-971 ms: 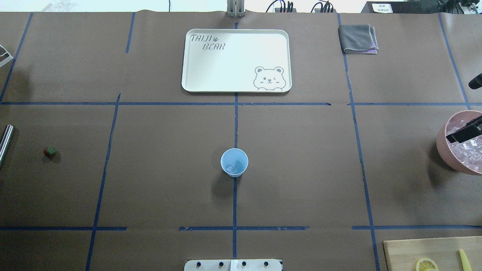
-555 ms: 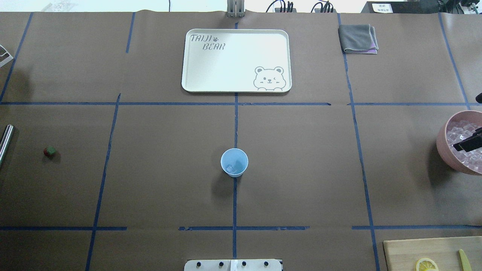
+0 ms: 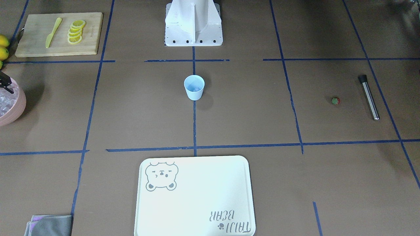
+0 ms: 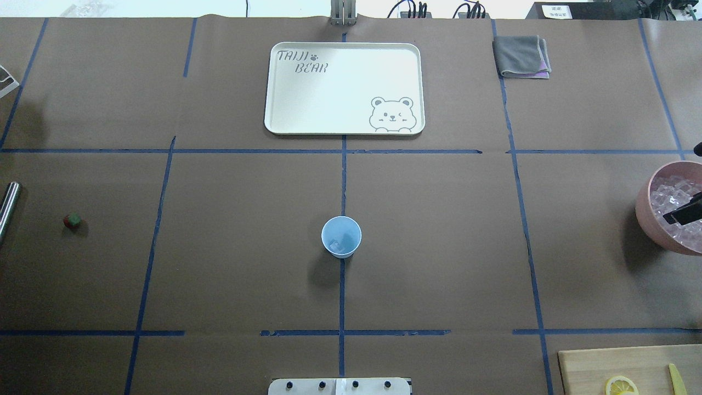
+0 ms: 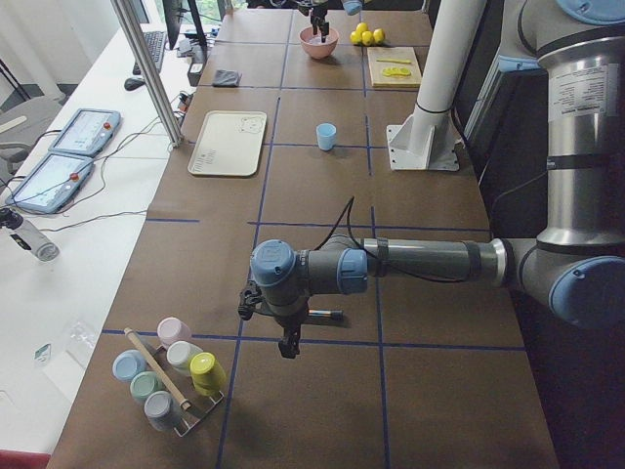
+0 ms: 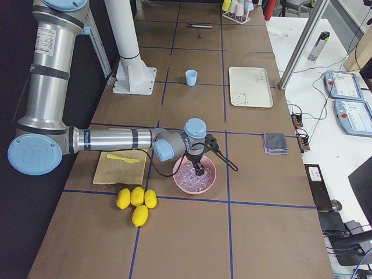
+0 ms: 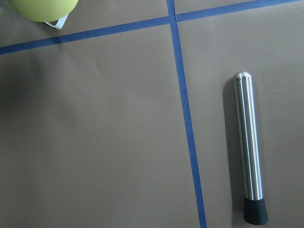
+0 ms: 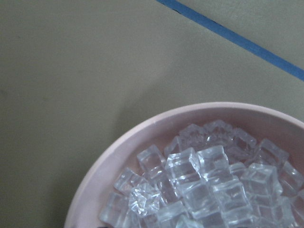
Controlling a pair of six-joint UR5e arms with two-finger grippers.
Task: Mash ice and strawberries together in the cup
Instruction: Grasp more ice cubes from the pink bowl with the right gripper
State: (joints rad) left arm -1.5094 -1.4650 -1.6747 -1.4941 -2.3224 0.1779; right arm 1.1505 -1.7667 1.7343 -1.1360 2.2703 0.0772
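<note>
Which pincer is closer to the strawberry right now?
Left. The left pincer hovers by the muddler near the strawberry; the right pincer is over the pink bowl, far off.

The cup [image 4: 341,237] stands mid-table, tray [image 4: 340,93] beyond it, strawberry [image 4: 72,220] far left, bowl [image 4: 643,204] far right.

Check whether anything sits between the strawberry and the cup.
Nothing visible does. Only flat blue tape lines cross the gap between the strawberry and the cup; the steel muddler lies beyond the berry, on the side away from the cup.

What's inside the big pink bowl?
The pink bowl holds piled clear ice cubes. The right gripper hangs over them. The ice hides the bowl's bottom.
</note>
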